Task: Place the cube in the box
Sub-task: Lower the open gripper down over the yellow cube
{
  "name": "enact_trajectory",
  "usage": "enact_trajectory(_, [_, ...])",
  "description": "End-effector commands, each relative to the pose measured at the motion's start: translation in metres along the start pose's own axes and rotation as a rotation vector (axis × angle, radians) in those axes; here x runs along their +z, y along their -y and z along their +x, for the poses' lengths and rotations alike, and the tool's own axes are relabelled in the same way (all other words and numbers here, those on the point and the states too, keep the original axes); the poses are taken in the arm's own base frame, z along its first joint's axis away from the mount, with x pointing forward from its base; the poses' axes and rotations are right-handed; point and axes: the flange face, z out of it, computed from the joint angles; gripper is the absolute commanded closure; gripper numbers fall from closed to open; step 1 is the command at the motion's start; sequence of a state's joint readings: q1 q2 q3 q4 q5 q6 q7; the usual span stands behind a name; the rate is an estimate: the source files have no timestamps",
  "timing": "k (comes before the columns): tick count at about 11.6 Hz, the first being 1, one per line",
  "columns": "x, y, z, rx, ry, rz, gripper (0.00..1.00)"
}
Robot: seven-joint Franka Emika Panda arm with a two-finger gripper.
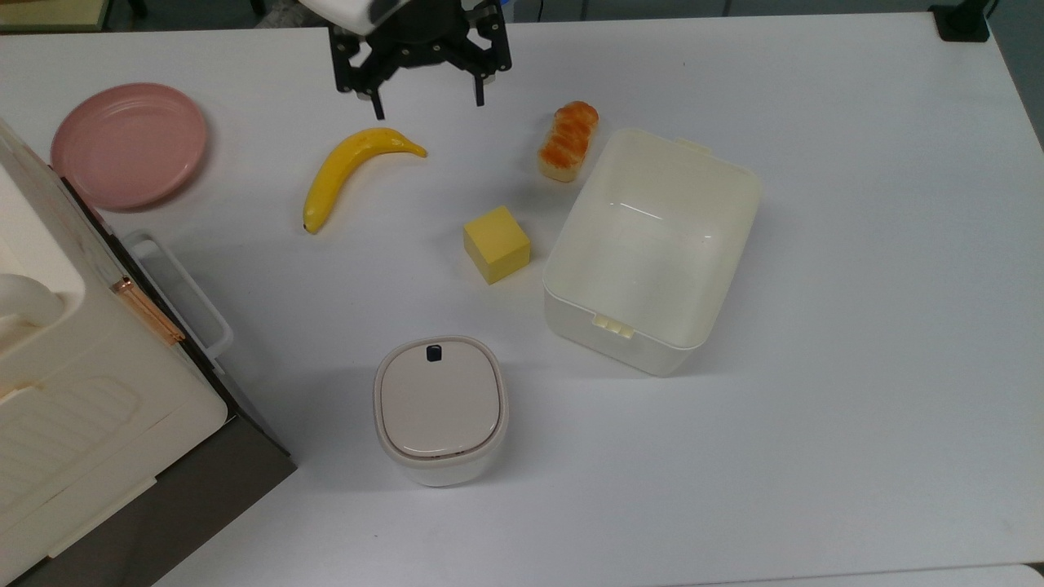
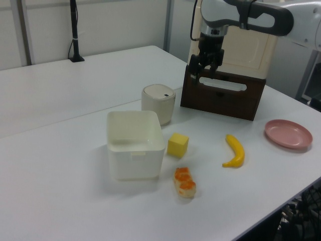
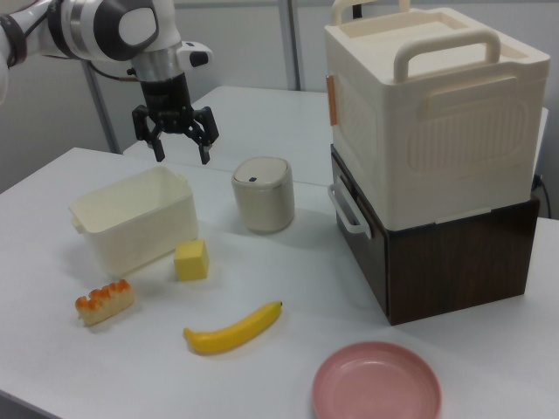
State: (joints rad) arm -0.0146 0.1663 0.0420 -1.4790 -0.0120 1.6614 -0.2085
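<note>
The cube (image 1: pixel 497 243) sits flat on the desk (image 1: pixel 856 367), just beside the box (image 1: pixel 652 244) on the top view's left, corners turned diagonally, no long axis. The gripper (image 1: pixel 426 100) hangs high above, jaws spread and empty.

A robotics lab set up as a tabletop test bench

A wide plain white table (image 1: pixel 856 326) carries a staged scatter of props — a yellow plastic banana (image 1: pixel 352 169), an orange-topped toy bread roll (image 1: pixel 568 140), a round pink plate (image 1: pixel 129 144) — while a white-and-black robot arm (image 2: pixel 251 12) hangs over its far edge in the top view. In the left view a black pole stand (image 2: pixel 75 31) with a cable is fixed at the table's far left, and pale partition panels (image 2: pixel 120 22) close off the room behind — no household furnishings.
</note>
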Motion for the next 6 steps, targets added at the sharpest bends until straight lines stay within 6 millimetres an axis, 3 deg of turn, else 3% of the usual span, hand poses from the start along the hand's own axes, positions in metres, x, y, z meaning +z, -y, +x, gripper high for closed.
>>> enact_trajectory(1, [0.014, 0.025, 0.004, -0.278, 0.024, 0.019, 0.00])
enact_trajectory(2, [0.021, 0.036, 0.008, -0.316, 0.033, 0.014, 0.00])
enact_trajectory(4, [0.043, 0.038, 0.015, -0.330, 0.068, 0.017, 0.00])
enact_trajectory(6, [0.083, 0.035, 0.016, -0.348, 0.131, -0.014, 0.00])
